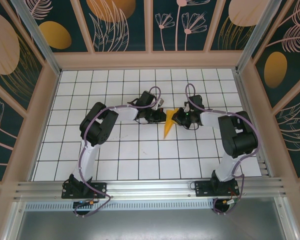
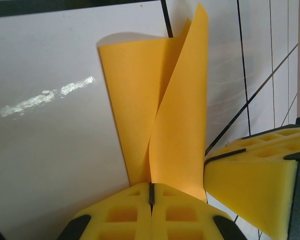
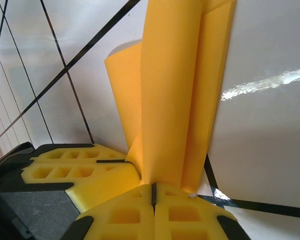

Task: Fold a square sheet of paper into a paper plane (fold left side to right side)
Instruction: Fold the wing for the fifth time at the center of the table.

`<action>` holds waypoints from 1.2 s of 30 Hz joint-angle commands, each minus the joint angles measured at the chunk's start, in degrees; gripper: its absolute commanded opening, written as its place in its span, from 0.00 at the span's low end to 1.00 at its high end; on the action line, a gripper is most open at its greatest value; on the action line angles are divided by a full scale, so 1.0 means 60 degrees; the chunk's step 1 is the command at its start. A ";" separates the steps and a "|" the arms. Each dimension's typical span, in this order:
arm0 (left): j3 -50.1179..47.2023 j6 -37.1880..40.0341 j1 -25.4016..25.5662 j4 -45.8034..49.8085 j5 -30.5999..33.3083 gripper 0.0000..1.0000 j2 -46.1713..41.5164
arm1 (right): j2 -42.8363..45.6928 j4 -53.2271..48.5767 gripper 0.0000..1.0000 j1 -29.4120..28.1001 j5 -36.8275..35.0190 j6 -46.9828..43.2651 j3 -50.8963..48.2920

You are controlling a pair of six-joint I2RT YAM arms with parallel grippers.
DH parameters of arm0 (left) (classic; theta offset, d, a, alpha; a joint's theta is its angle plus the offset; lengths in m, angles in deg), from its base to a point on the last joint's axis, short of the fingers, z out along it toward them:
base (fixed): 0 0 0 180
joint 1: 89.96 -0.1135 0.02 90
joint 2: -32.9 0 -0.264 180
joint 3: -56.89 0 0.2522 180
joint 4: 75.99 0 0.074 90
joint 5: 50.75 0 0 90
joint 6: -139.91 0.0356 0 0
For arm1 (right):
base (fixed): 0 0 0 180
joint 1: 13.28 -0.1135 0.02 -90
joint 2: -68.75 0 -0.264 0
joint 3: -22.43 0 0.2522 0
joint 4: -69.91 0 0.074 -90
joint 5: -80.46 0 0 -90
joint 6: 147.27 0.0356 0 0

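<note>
Both pairs are on it now. Your left fingers (image 2: 122, 216) are pressed together on the paper plane (image 2: 176, 125), and your right fingers (image 3: 190, 220) pinch the same folded edge just beside them. The plane sits between the two arms near the middle of the worktop (image 1: 115, 150), its point toward the bases. Its layers flare loose beyond the pinch (one flap curls right open). This reads as a handover, so hold the right pinch firm and open the left fingers to let go. An uneven pull will likely skew or tear paper this thin.
</note>
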 commanded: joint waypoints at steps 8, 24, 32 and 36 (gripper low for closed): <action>-0.0021 0.0273 -0.0018 0.0513 0.0854 0.00 0.0346 | -0.0449 -0.0167 0.04 -0.0068 -0.0200 -0.0336 0.0272; 0.0020 0.0462 -0.0069 0.0950 0.1169 0.18 -0.0647 | -0.0899 -0.1190 0.04 -0.0055 -0.0868 -0.0471 0.0055; -0.1049 0.0465 -0.0091 0.0752 0.0745 0.28 -0.2278 | -0.0945 -0.1014 0.03 -0.0057 -0.0797 -0.0433 -0.0112; -0.2068 -0.0024 0.0052 -0.0115 -0.0331 0.24 -0.3107 | -0.0962 -0.0939 0.03 -0.0050 -0.0761 -0.0431 -0.0097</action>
